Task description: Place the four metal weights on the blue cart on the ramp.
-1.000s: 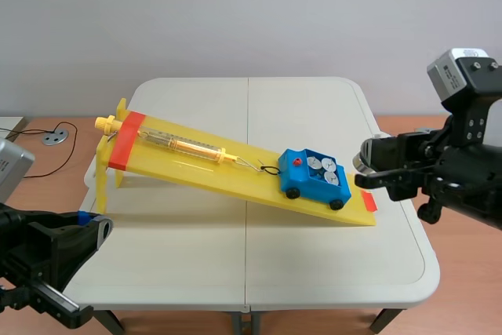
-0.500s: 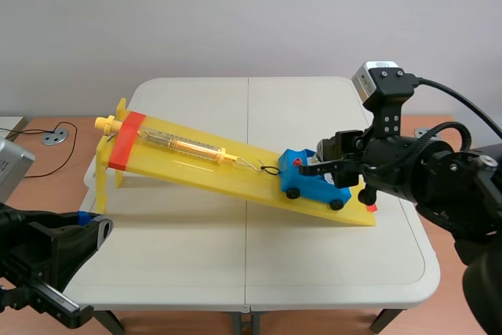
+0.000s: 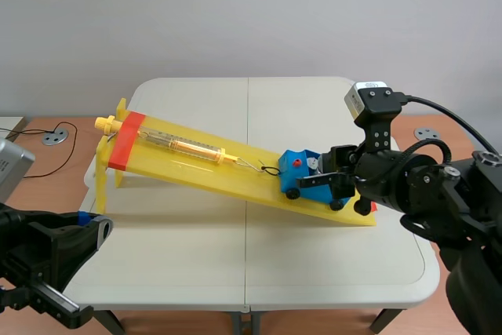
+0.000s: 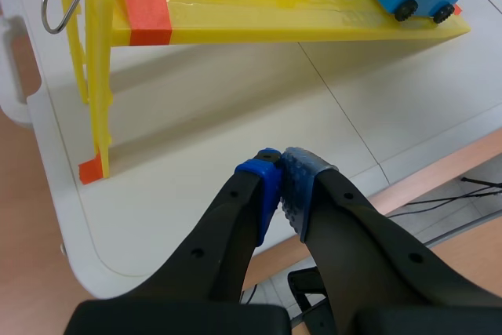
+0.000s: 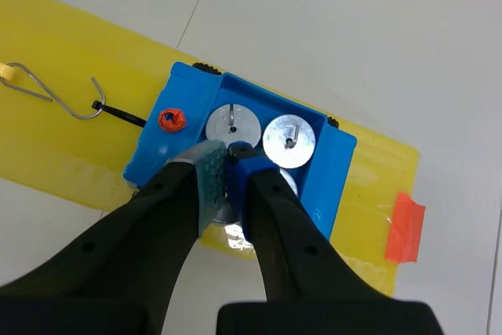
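Right fingers (image 5: 220,164) reach at a slant over the blue cart (image 5: 333,174) at the ramp's (image 5: 63,139) low end, pinched together, seemingly on a metal weight (image 5: 227,213). Two other weights (image 5: 289,140) lie at their 1 o'clock. Left fingers (image 4: 274,182) are closed on nothing, well away at the worktop's (image 4: 196,131) 7 o'clock.

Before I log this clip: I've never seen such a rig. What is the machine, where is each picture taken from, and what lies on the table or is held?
The machine is two black robot arms at a white table. The wide picture looks out from between them. The other two come from a camera on each wrist, looking past that arm's tool. On the table stands a yellow ramp carrying a spring scale hooked to a blue cart. Round metal weights sit in the cart. The right tool is over the cart, shut, seemingly on the stem of the fourth weight. The left tool is shut on nothing.
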Robot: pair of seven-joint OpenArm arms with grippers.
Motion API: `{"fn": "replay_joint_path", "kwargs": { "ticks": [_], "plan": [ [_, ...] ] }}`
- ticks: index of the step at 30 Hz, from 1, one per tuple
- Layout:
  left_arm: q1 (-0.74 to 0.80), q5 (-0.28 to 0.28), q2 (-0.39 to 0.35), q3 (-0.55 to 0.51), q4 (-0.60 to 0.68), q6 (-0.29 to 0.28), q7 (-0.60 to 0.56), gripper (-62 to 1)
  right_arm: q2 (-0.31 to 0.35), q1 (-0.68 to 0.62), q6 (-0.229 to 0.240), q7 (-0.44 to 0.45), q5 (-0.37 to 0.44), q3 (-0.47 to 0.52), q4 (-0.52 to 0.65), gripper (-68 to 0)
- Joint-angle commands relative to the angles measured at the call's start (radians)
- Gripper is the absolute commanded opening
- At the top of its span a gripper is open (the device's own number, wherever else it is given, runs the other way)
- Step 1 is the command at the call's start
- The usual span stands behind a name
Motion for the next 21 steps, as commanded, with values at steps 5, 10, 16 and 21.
{"fn": "replay_joint_path", "kwargs": {
  "ticks": [5,10,16,21],
  "plan": [
    [-0.019,-0.074,0.005,-0.014,0.043,-0.025,-0.089,-58.2,-0.006,0.111,-0.016,0.175,0.015,0.004,0.064,-66.8],
    [-0.019,-0.074,0.005,-0.014,0.043,-0.025,-0.089,-58.2,-0.015,0.111,-0.015,0.177,0.015,0.004,0.061,-66.9],
    [-0.019,-0.074,0.005,-0.014,0.043,-0.025,-0.089,-58.2,-0.014,0.111,-0.009,0.183,0.015,0.004,0.062,-53.3],
    [-0.019,-0.074,0.005,-0.014,0.043,-0.025,-0.089,-58.2,-0.014,0.109,0.025,0.185,0.015,0.017,0.073,-47.0]
  ]
}}
